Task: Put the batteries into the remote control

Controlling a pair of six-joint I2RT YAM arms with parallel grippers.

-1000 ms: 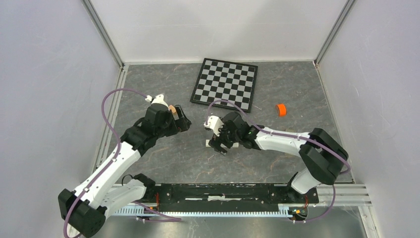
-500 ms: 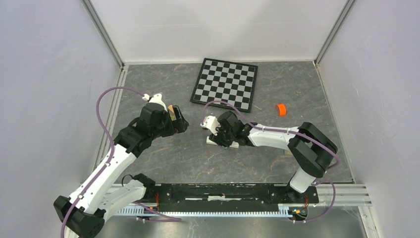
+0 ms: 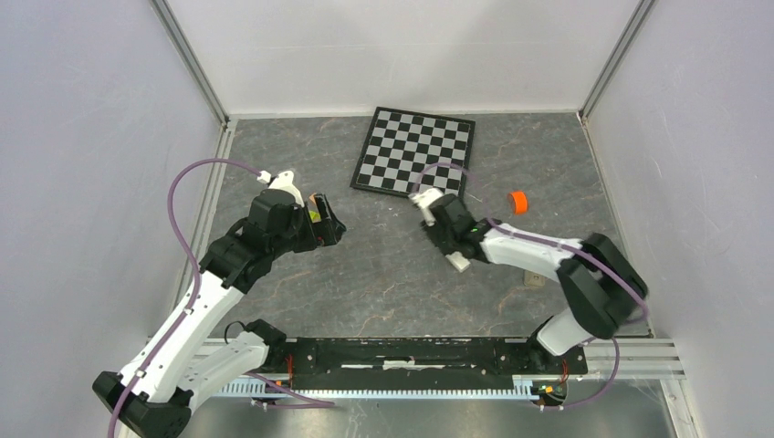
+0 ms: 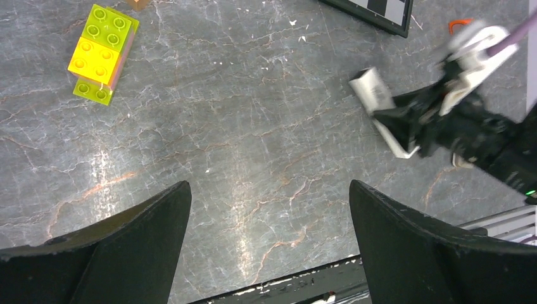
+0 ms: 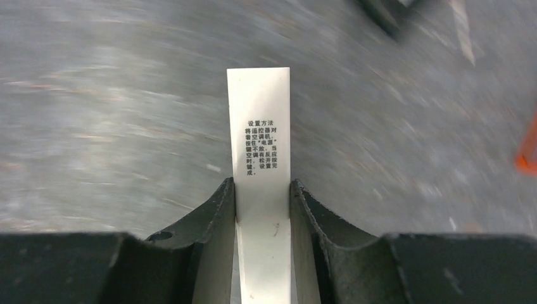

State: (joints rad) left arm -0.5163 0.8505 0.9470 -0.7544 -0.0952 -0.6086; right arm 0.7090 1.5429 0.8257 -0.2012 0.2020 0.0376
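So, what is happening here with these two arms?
The right pincer is closed on a small flat white oblong remote control, its printed label facing the wrist camera, held over the grey stone-patterned table. The left pincer hangs open and empty near a stack of yellow and green toy bricks. No batteries are visible, so loading has apparently not begun.

Smooth plastics on a stone-look table

The remote control is smooth white plastic with a satin finish and crisp black print. The fingers of the right gripper on either side of it are matt black plastic. Beneath the remote, the table looks like grey veined stone with a soft sheen that catches the light. Well left of the remote, the bricks are glossy yellow and lime plastic. Beyond the remote, the chessboard is flat, with black and silvery squares.
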